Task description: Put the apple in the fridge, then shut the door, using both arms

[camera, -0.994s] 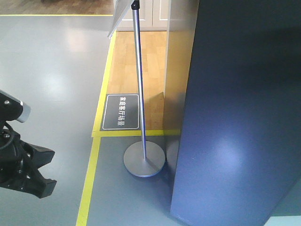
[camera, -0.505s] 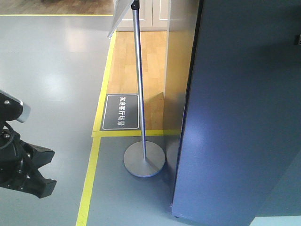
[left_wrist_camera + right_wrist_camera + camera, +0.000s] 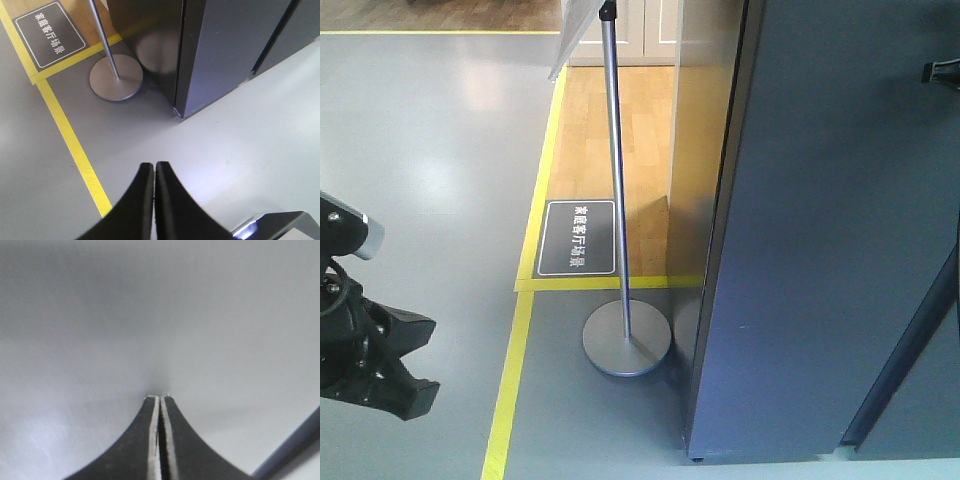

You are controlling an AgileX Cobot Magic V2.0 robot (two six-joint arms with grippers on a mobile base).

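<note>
Grey door (image 3: 150,315) touching right tool (image 3: 159,397) tips; both tools closed, empty; left tool (image 3: 154,167) apart.

A staged demonstration hall rather than a lived-in home: yellow tape lines (image 3: 510,390) mark off zones on a glossy grey floor (image 3: 420,150), a black floor label (image 3: 577,238) with Chinese characters fronts a wood-floored section (image 3: 610,130), and a sign stand (image 3: 626,345) rises beside the dark grey fridge (image 3: 830,250).

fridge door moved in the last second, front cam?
Yes. The door has swung back, toward closed: its right edge now sits farther left, exposing more of the panel behind.
</note>
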